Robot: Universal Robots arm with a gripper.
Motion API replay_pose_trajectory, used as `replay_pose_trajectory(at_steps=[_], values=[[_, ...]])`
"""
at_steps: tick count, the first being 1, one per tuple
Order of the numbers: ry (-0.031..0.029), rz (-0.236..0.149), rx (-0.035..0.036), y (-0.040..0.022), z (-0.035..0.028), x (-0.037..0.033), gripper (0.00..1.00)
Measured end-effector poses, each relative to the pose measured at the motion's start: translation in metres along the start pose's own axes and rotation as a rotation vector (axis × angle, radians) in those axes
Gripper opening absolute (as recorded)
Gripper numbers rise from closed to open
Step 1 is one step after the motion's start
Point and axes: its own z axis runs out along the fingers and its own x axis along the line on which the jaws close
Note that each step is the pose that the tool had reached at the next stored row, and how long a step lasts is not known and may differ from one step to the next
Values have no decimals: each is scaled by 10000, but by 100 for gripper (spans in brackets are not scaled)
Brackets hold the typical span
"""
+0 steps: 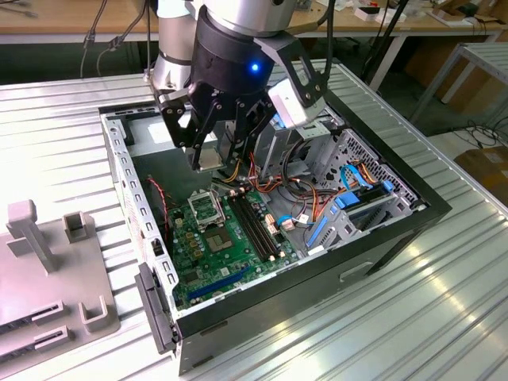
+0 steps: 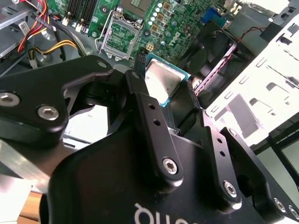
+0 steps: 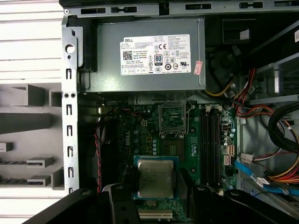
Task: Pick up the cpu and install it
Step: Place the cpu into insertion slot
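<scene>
The cpu (image 3: 154, 177) is a small flat square chip with a silver-grey metal top and a blue-green rim. My gripper (image 3: 155, 180) is shut on it, one black finger (image 3: 127, 176) on each side. In the second wrist view the cpu (image 2: 162, 81) shows face up between the fingertips (image 2: 138, 70). In the exterior view the gripper (image 1: 213, 157) hangs inside the open computer case, above the green motherboard (image 1: 230, 246). The silver-framed socket (image 3: 172, 120) lies open with nothing in it, a short way from the held cpu; it also appears as the socket (image 1: 208, 210) below the gripper.
A grey power supply (image 3: 145, 56) fills the case's far end. Black memory slots (image 1: 258, 226) run beside the socket. Bundled coloured cables (image 1: 317, 190) and blue leads crowd the drive bay side. Metal case walls (image 1: 127, 190) surround the board. A grey fixture (image 1: 40, 262) stands at the exterior view's left.
</scene>
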Motion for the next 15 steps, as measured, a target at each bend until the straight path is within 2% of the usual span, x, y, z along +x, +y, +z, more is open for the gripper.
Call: replay_pose_trajectory(at_steps=[15], values=[[0, 0, 1, -2, 35, -2, 47]])
